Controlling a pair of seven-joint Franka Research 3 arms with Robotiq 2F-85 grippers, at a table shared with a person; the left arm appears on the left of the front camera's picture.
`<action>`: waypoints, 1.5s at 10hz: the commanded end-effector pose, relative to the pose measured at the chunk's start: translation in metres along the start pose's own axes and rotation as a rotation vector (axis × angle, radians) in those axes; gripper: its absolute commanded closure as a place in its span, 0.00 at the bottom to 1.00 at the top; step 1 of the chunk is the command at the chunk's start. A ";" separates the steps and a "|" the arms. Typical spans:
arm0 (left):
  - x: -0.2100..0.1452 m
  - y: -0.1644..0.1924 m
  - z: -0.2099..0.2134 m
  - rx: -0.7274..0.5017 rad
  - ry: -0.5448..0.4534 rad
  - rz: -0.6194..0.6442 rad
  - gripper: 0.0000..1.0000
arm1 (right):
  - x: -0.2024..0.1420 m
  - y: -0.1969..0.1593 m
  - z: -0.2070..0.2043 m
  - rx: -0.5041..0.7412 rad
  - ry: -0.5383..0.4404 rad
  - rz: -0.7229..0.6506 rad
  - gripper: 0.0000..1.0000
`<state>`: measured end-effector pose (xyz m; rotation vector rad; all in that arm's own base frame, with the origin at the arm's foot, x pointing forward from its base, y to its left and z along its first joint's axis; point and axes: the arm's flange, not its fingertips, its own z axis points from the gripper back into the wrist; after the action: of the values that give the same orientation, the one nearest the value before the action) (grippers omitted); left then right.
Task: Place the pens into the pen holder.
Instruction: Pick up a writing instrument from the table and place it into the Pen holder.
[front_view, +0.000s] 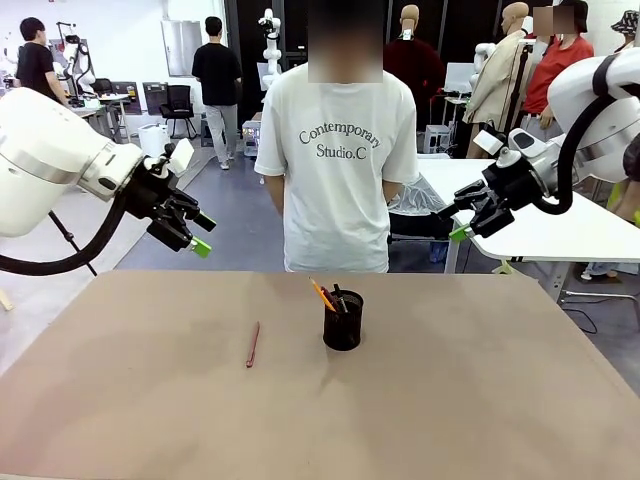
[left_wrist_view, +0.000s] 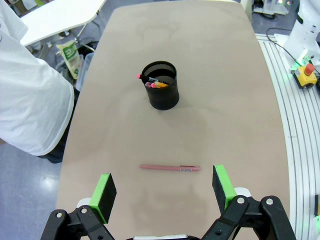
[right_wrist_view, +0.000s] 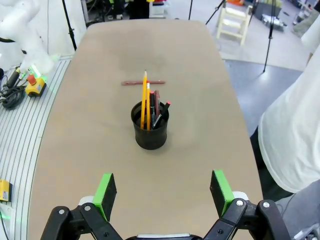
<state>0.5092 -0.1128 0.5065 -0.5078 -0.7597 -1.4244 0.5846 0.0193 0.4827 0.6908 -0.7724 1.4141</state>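
A black mesh pen holder (front_view: 343, 321) stands near the table's middle, with a yellow-orange pencil (right_wrist_view: 144, 102) and a black marker with a pink-red end (right_wrist_view: 162, 112) leaning inside it. A thin reddish-brown pen (front_view: 252, 344) lies flat on the table to the holder's left, also clear in the left wrist view as the reddish-brown pen (left_wrist_view: 169, 168) below the holder (left_wrist_view: 161, 86). My left gripper (front_view: 195, 232) hangs open, high above the table's far left edge. My right gripper (front_view: 462, 222) is open too, raised over the far right. Both hold nothing.
A person in a white T-shirt (front_view: 338, 160) stands at the table's far edge, hands behind the back. A white table (front_view: 560, 225) sits behind on the right. The brown tabletop (front_view: 450, 400) has free room all around the holder.
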 end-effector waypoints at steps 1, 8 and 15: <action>0.002 0.000 0.002 0.001 0.013 0.010 0.00 | 0.003 0.001 0.001 -0.001 -0.001 0.006 0.00; 0.002 0.000 0.002 0.001 0.013 0.010 0.00 | 0.003 0.001 0.001 -0.001 -0.001 0.006 0.00; 0.002 0.000 0.002 0.001 0.013 0.010 0.00 | 0.003 0.001 0.001 -0.001 -0.001 0.006 0.00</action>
<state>0.5092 -0.1128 0.5065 -0.5078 -0.7597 -1.4244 0.5846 0.0193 0.4827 0.6908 -0.7724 1.4141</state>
